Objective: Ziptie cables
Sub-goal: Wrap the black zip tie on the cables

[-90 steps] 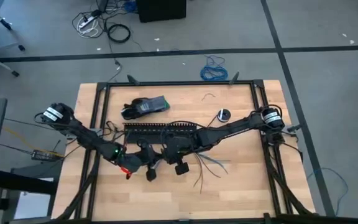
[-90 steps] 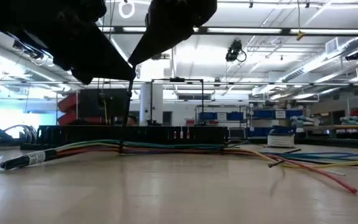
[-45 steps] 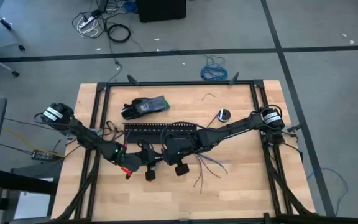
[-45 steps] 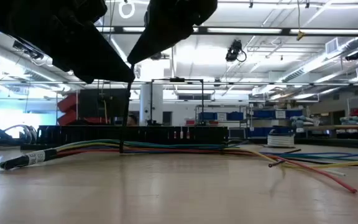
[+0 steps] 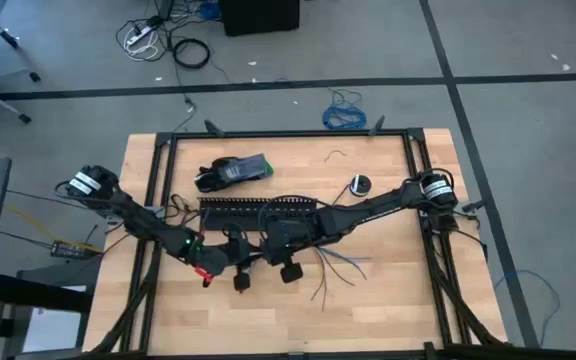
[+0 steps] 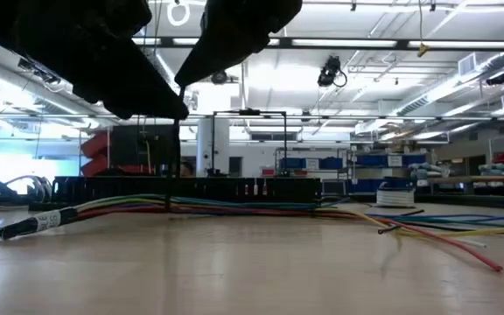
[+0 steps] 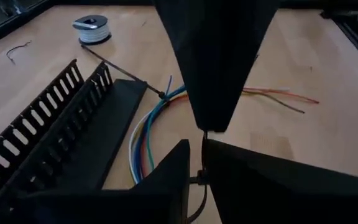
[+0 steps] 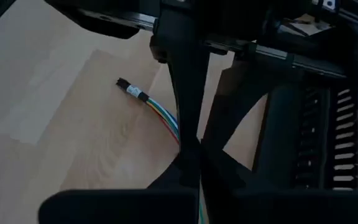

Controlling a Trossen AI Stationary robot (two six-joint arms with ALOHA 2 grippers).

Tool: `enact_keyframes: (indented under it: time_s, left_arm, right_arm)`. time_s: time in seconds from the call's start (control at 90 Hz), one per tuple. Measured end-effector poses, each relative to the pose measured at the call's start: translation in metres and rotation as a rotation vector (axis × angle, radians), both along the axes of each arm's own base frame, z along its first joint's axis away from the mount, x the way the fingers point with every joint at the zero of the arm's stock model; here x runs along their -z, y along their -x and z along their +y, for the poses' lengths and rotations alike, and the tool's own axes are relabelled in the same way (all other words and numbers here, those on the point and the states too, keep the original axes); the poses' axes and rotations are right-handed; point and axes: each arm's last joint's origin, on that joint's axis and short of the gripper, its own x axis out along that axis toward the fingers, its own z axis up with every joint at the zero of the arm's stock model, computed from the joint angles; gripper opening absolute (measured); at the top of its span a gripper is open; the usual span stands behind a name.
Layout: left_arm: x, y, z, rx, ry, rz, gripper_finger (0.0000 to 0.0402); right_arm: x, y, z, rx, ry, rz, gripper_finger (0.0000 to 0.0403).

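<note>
One bundle of cables [image 6: 234, 207] lay on the wooden table [image 5: 388, 300] just in front of the single black slotted channel [image 5: 258, 210], its labelled end [image 6: 26, 225] toward one side and its loose coloured ends [image 6: 436, 229] splayed toward the other. Both arms met over the middle of that bundle. The left gripper [image 7: 201, 158] had its two fingers drawn together on a thin black ziptie [image 6: 171, 171] that stood upright above the wires; the right gripper [image 8: 191, 146] met it from the opposite side, its fingers also pressed together, apparently on the same strip, though the crowding of dark parts made that hard to confirm. A second ziptie [image 7: 120, 68] was already fastened round the bundle, its tail running past the channel's end toward a white wire spool [image 7: 92, 28]. One small curled wire scrap [image 5: 337, 154] sat well apart near the table's far edge, and one dark tool [image 5: 233, 172] lay beyond the channel.
</note>
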Motion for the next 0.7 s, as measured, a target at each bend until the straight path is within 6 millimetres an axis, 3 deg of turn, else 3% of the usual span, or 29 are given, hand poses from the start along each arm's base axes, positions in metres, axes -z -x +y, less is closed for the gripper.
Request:
enact_keyframes:
  time_s: [0.256,0.7]
  left_arm:
    - [0.002,-0.001,0.000,-0.002,0.001,0.003,0.0042]
    - [0.031,-0.012,-0.002,-0.049,-0.046,0.038,0.0004]
  right_arm:
    - [-0.004,0.001,-0.001,0.013,0.011,-0.019,0.0000]
    - [-0.013,0.008,-0.004,0.069,0.069,-0.018,0.0000]
